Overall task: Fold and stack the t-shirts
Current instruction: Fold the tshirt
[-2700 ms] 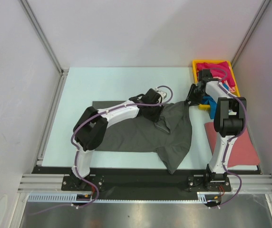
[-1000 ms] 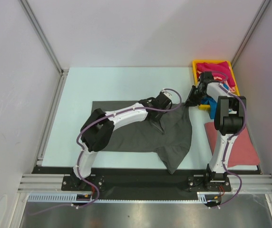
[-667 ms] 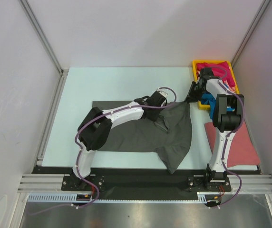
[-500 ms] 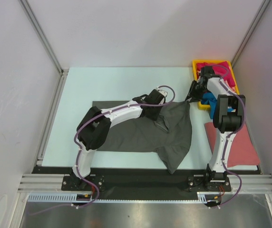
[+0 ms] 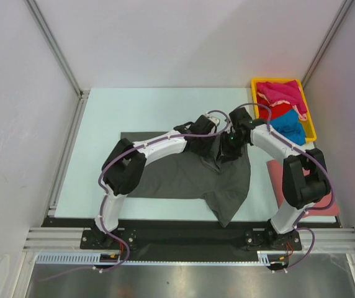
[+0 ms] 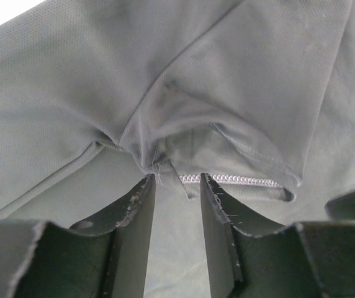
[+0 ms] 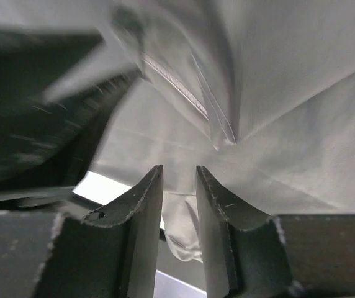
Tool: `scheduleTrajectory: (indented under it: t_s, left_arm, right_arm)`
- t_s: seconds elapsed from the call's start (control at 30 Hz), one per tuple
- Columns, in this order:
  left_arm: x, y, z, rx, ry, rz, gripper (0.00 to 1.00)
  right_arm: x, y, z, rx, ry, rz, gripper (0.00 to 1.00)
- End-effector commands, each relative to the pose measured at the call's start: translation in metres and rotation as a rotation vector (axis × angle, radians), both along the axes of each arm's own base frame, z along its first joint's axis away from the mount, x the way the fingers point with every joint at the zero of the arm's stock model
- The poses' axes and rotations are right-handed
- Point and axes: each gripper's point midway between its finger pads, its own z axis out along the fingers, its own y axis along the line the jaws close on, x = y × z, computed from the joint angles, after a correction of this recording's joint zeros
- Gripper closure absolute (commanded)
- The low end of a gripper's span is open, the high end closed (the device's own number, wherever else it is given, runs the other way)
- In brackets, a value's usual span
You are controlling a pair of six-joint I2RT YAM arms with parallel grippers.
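Note:
A large dark grey t-shirt lies spread on the table, its right part bunched and lifted. My left gripper is part open just over a gathered fold of it; in the left wrist view the cloth puckers at the tips by a stitched hem. My right gripper is close beside the left one, over the shirt's upper right part. In the right wrist view its jaws stand narrow with grey cloth running between them. Magenta, red and bright blue shirts lie in the tray.
The yellow tray stands at the back right. A flat reddish shirt lies on the table at the right, partly under the right arm. Enclosure walls and rails ring the table; a black strip runs along the near edge.
My right gripper has swung from the tray's edge left and nearer, to just beside the left gripper. The left gripper has stayed almost in place.

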Motion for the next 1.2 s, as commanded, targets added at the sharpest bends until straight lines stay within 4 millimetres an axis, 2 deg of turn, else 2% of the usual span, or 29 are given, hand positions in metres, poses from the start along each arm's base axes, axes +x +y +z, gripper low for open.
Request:
scheduleTrajectory:
  t_s: [0.0, 0.17, 0.3, 0.5, 0.83, 1.0, 1.17]
  left_arm:
    - [0.011, -0.006, 0.006, -0.031, 0.013, 0.030, 0.60]
    - [0.012, 0.000, -0.003, -0.046, 0.056, 0.062, 0.64]
    - [0.011, 0.002, -0.008, -0.073, 0.092, 0.077, 0.59]
    - [0.015, 0.000, -0.017, -0.126, 0.144, 0.085, 0.56]
    - [0.017, -0.002, -0.026, -0.135, 0.187, 0.079, 0.64]
    - [0.018, 0.007, -0.026, -0.134, 0.190, 0.101, 0.69]
    - [0.015, 0.024, -0.031, -0.100, 0.187, 0.137, 0.71]
  right_arm:
    - [-0.005, 0.004, -0.009, 0.014, 0.002, -0.028, 0.67]
    - [-0.017, 0.007, -0.025, 0.010, 0.055, -0.053, 0.64]
    - [-0.025, 0.010, -0.032, 0.004, 0.074, -0.053, 0.62]
    - [-0.021, 0.002, -0.049, -0.062, 0.088, -0.067, 0.62]
    - [-0.008, -0.006, -0.063, -0.150, 0.101, -0.061, 0.69]
    - [-0.007, -0.010, -0.061, -0.177, 0.097, -0.063, 0.74]
    - [-0.013, -0.018, -0.064, -0.218, 0.111, -0.060, 0.80]
